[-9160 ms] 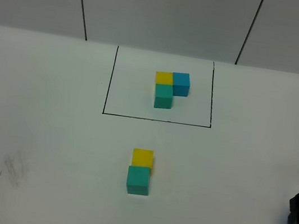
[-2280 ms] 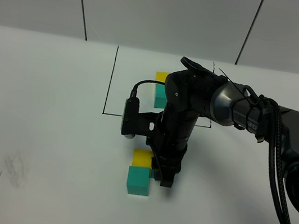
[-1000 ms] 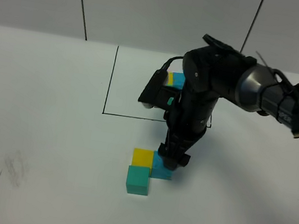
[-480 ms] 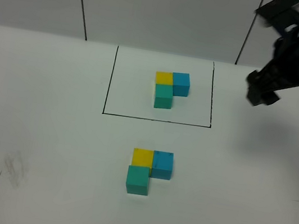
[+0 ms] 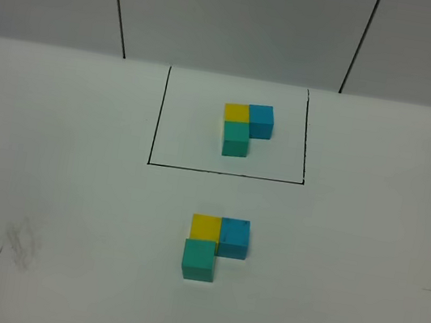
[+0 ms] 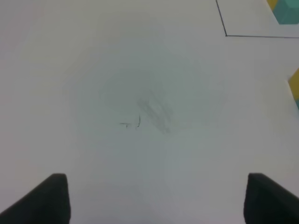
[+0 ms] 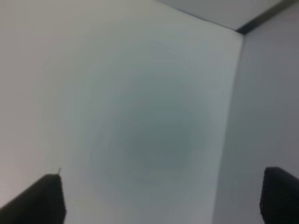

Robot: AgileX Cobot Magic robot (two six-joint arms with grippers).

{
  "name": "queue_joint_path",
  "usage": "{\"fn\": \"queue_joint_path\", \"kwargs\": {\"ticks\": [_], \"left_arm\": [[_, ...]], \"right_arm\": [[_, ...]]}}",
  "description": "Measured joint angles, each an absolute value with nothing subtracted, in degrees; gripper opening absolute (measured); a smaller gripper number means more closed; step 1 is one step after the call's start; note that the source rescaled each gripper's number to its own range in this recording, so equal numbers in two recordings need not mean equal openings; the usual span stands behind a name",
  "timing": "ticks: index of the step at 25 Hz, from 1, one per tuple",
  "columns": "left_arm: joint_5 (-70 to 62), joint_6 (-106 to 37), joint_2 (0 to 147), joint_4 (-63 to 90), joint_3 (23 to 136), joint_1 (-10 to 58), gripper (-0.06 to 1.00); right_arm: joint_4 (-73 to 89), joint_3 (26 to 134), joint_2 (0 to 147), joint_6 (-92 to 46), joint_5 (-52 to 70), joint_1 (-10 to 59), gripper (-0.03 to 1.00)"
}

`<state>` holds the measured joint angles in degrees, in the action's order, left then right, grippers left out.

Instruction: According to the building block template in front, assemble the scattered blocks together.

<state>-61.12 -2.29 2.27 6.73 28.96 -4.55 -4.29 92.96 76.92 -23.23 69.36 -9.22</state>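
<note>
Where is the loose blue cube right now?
In the exterior high view, the blue cube sits near centre, touching the yellow cube's right side, below the outlined template.

Far side of the desk, the building block template (image 5: 246,128) sits inside its thin black outline: 3 small cubes in an L, yellow at the far left, blue touching its right side, teal-green touching its near side. Nearer, well apart from it, the scattered blocks (image 5: 214,246) now form the same L. The yellow cube (image 5: 205,227) touches the blue cube (image 5: 234,237) on its right, and the teal-green cube (image 5: 199,259) sits against yellow's near side. All 3 rest flat.
</note>
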Motion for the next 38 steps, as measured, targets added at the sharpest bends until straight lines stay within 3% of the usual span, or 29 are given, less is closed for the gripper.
{"fn": "queue_joint_path", "kwargs": {"ticks": [5, 25, 38], "left_arm": [[-61.12, -2.29, 2.27, 6.73, 28.96, -4.55, 0.64], [-61.12, -2.29, 2.27, 6.73, 28.96, -4.55, 0.64], [-61.12, -2.29, 2.27, 6.73, 28.96, -4.55, 0.64]], "right_arm": [[-6.26, 83.65, 61.5, -23.23, 69.48, -13.27, 0.85], [-0.87, 45.27, 5.4, -13.13, 62.1, -13.34, 0.85], [3.64, 31.06, -0.43, -7.94, 62.91, -13.41, 0.85]]}}
